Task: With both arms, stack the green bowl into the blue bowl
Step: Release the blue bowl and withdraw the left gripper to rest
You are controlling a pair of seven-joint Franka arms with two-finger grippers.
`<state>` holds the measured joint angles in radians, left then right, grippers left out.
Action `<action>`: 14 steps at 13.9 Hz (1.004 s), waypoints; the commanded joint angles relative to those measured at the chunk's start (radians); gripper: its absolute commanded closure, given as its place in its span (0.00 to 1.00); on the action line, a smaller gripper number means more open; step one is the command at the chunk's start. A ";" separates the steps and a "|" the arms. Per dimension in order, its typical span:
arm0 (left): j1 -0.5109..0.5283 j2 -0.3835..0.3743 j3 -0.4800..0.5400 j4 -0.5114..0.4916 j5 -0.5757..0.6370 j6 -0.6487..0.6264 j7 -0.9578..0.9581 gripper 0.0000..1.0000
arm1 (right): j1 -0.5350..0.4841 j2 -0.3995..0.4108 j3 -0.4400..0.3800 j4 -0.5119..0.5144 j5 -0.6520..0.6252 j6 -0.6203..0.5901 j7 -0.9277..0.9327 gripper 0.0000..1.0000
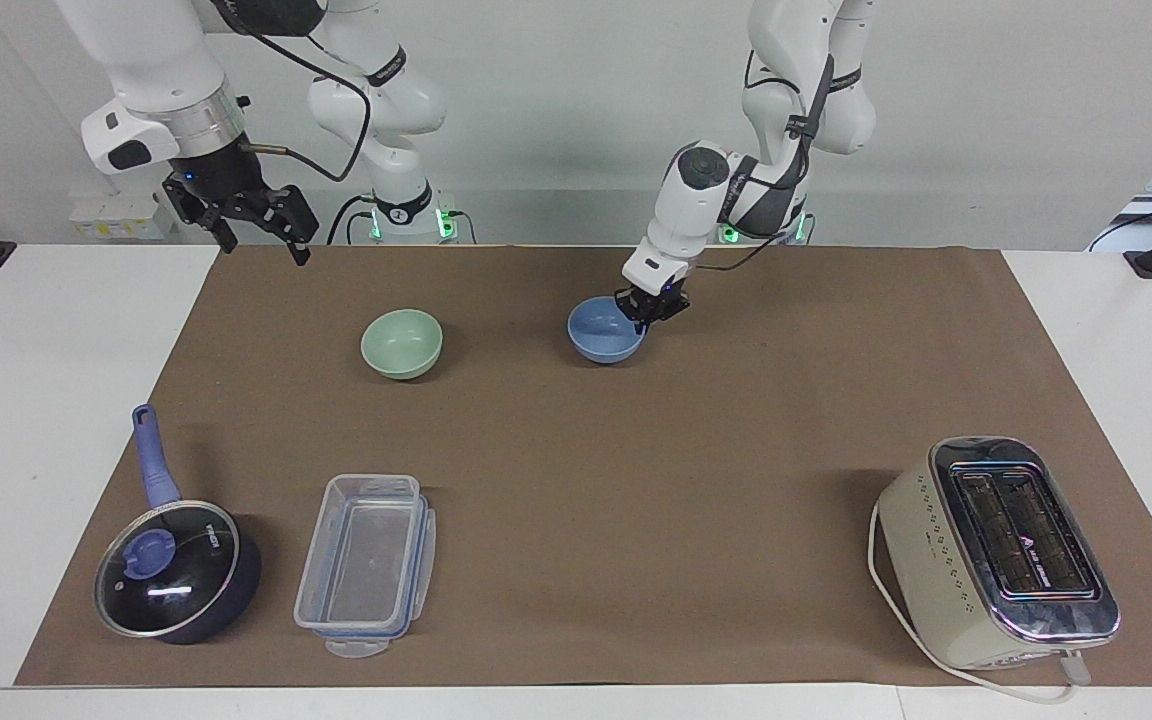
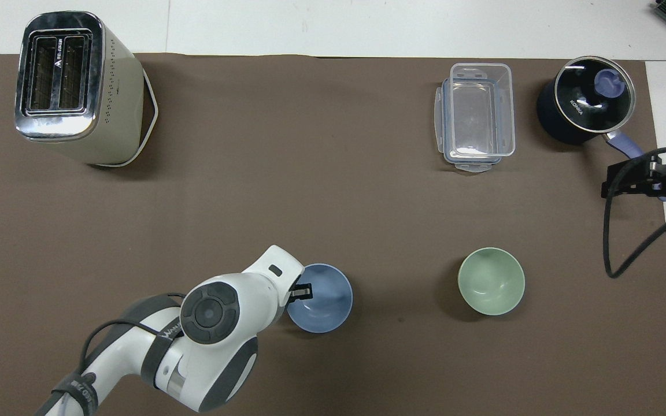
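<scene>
The left gripper (image 1: 644, 306) is opening to let go of the blue bowl (image 1: 604, 340) rim, not pinching it. From overhead its own arm covers that rim edge, and the right gripper (image 2: 659, 180) runs off the frame.
</scene>
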<state>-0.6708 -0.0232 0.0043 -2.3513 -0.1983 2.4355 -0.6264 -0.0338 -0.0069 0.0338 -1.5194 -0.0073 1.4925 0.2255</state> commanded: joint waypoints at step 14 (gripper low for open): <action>0.562 0.023 0.003 0.427 0.062 -0.433 0.594 0.00 | -0.054 -0.199 0.000 -0.415 0.023 0.216 -0.103 0.00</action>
<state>-0.1564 -0.0138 0.0202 -2.0085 -0.1724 2.0991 -0.1027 -0.0641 -0.1262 0.0314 -1.7947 -0.0073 1.6403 0.1659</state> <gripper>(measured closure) 0.000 0.000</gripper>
